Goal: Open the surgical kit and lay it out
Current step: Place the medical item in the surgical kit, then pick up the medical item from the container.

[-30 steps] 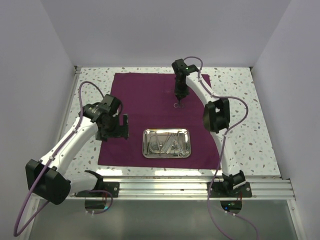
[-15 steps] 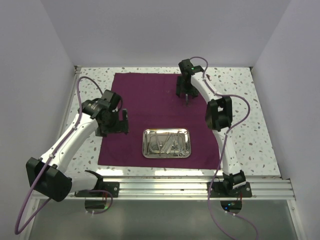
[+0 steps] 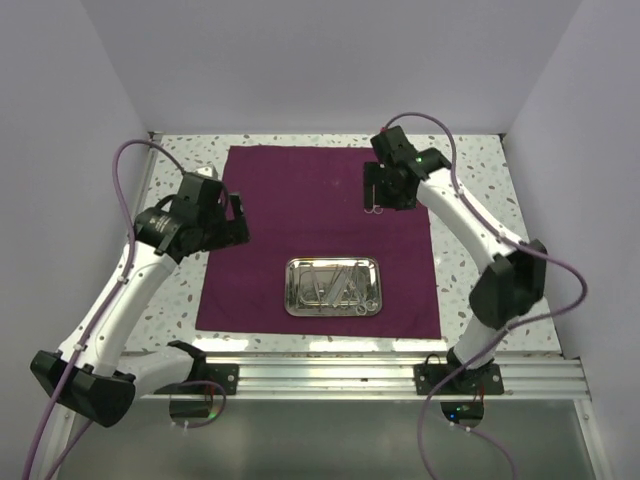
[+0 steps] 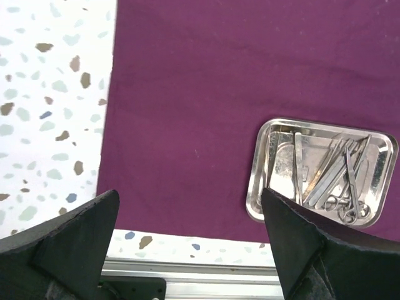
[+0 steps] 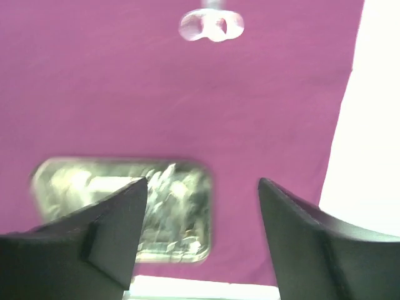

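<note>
Whereas left pincer (image 4: pixel 189 192) and right pincer (image 5: pixel 202 181) hang released, empty, one forceps (image 5: pixel 211 25) lies on cloth (image 3: pixel 290 200) toward the worktop's (image 4: pixel 50 94) far edge; risk: crowded instruments (image 4: pixel 331 175) in tray (image 3: pixel 335 260) may snag, lifting together.

Table (image 3: pixel 470 160): white terrazzo top with brown, grey and bluish flecks, seen along the left, far and right margins; the flecks are sharpest in the left wrist view (image 4: pixel 50 94). The washed-out white strip at the right of the right wrist view (image 5: pixel 375 125) is probably the same surface. Rail (image 3: pixel 330 375): slotted aluminium, running along the table's near edge. Walls: plain pale back wall (image 3: pixel 330 60), left wall (image 3: pixel 60 150) and right wall (image 3: pixel 590 150) enclose the table. Grey panel (image 3: pixel 330 440): lies nearer than the rail.
</note>
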